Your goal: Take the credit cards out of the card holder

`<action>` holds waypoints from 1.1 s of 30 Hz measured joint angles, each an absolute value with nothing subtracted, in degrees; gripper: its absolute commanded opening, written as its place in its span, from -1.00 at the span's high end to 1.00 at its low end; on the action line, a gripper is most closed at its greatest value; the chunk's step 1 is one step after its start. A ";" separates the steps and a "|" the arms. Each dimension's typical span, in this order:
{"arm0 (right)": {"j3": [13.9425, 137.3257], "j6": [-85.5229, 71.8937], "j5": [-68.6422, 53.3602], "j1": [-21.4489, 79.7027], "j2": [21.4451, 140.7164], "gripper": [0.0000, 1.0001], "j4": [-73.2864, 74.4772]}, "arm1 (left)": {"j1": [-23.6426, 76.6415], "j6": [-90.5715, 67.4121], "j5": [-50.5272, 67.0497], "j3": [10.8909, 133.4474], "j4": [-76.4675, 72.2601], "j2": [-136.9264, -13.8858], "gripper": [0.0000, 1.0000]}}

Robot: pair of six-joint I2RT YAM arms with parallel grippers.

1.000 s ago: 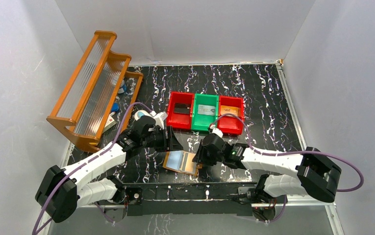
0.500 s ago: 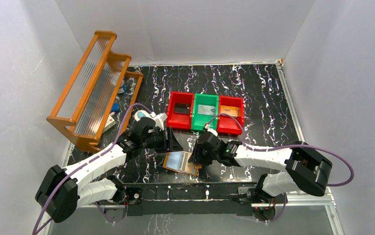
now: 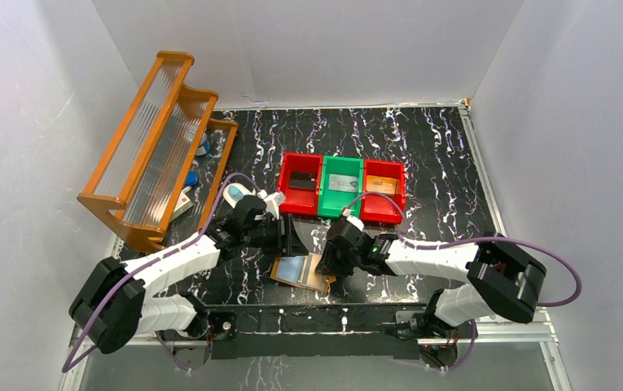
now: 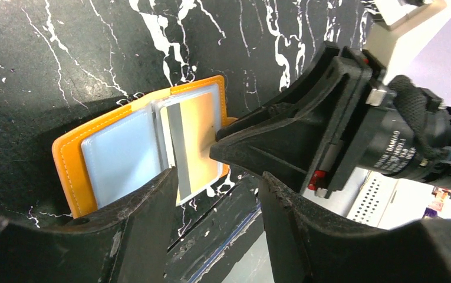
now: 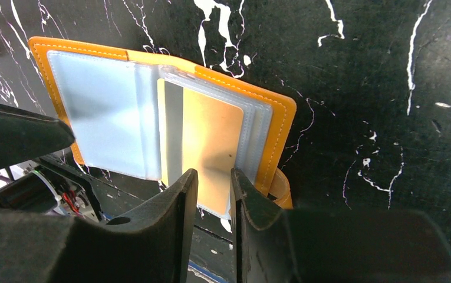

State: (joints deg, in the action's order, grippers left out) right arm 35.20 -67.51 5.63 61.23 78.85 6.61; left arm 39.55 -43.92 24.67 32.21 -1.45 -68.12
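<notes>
The orange card holder [image 3: 296,270] lies open and flat near the table's front edge, with clear pockets showing, and also appears in the left wrist view [image 4: 117,153] and right wrist view [image 5: 105,112]. A yellow-orange credit card with a grey stripe [image 5: 211,135] lies in its right pockets [image 4: 199,138]. My right gripper [image 3: 325,262] stands at the holder's right end, its jaws a narrow gap apart [image 5: 214,172] over the card's near edge. My left gripper [image 3: 291,243] is open [image 4: 218,175] just above the holder's far left side, holding nothing.
Red [image 3: 290,195], green [image 3: 341,200] and red [image 3: 384,205] bins stand in a row behind the holder, each with a card inside. A wooden rack [image 3: 157,147] fills the left side. A pale blue-and-white oval item [image 3: 234,194] lies behind my left wrist. The black front rail [image 3: 316,314] runs just below the holder.
My right gripper is still at the holder's right end. My left gripper has moved slightly right toward the holder. The holder has stayed in place.
</notes>
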 measured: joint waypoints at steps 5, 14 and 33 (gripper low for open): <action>35.00 -68.62 5.72 61.23 78.83 0.32 6.39 | 40.03 -43.88 24.47 31.22 -2.04 -70.24 0.04; 34.13 -70.15 5.54 61.19 78.94 0.34 4.51 | 40.71 -43.66 24.67 28.47 -4.51 -74.24 0.22; 32.38 -72.01 4.40 60.71 79.07 0.38 1.04 | 41.19 -46.48 26.52 24.21 -15.73 -80.60 0.82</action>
